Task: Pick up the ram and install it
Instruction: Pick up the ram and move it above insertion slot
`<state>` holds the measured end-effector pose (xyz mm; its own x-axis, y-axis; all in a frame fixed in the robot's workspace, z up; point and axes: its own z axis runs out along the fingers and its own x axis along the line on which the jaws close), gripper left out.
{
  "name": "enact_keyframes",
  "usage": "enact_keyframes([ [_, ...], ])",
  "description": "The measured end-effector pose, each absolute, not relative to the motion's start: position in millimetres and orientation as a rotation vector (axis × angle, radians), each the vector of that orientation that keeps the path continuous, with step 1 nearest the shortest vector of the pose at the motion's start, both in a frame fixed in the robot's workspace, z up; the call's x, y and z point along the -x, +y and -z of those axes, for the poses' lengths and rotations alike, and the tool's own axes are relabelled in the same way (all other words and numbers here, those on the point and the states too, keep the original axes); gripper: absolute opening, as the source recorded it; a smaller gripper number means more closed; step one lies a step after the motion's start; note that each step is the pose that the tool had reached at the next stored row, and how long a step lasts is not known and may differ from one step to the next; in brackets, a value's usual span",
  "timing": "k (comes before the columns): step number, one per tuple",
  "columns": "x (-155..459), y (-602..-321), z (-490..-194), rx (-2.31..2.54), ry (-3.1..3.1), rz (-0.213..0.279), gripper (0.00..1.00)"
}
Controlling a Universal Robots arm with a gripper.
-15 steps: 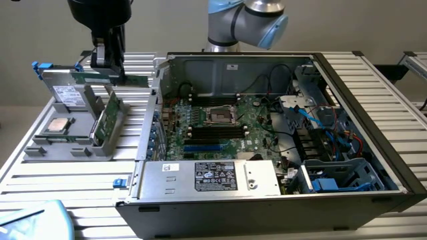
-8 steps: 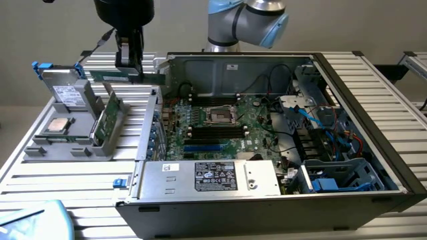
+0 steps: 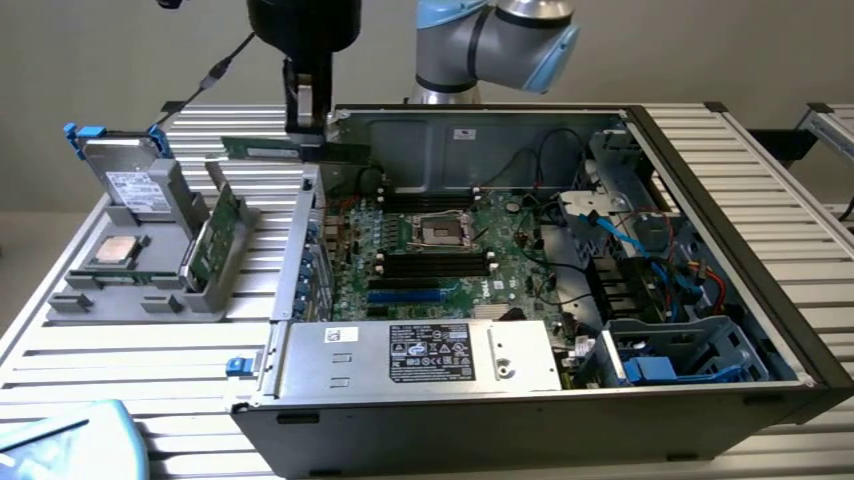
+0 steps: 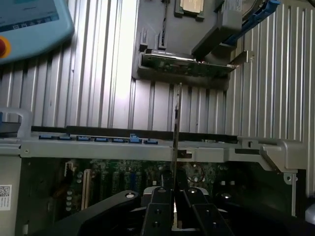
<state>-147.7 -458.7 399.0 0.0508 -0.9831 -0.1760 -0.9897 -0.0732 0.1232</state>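
My gripper (image 3: 310, 128) hangs above the back corner of the open computer case (image 3: 721, 250), on the exterior view's left side, shut on the ram (image 3: 283, 150). The ram is a slim green stick held level, sticking out to both sides of the fingers. In the wrist view the ram (image 4: 177, 128) shows edge-on as a thin dark line running out from between the black fingers (image 4: 160, 209), over the case's wall (image 4: 147, 147). The motherboard's black slots (image 3: 430, 266) lie inside the case, lower and toward the exterior view's right of the gripper.
A grey holder (image 3: 127, 290) on the exterior view's left carries a silver processor (image 3: 110, 252), an upright green card (image 3: 214, 235) and a drive with blue clips (image 3: 127, 175). A light-blue teach pendant (image 3: 60, 445) lies at the near corner. Cables and a power supply (image 3: 420, 355) crowd the case.
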Motion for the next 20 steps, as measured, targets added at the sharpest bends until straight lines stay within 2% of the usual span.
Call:
enact_keyframes([
  [20, 61.6, -458.7, -398.9, 2.298, 2.076, -0.341, 0.14],
])
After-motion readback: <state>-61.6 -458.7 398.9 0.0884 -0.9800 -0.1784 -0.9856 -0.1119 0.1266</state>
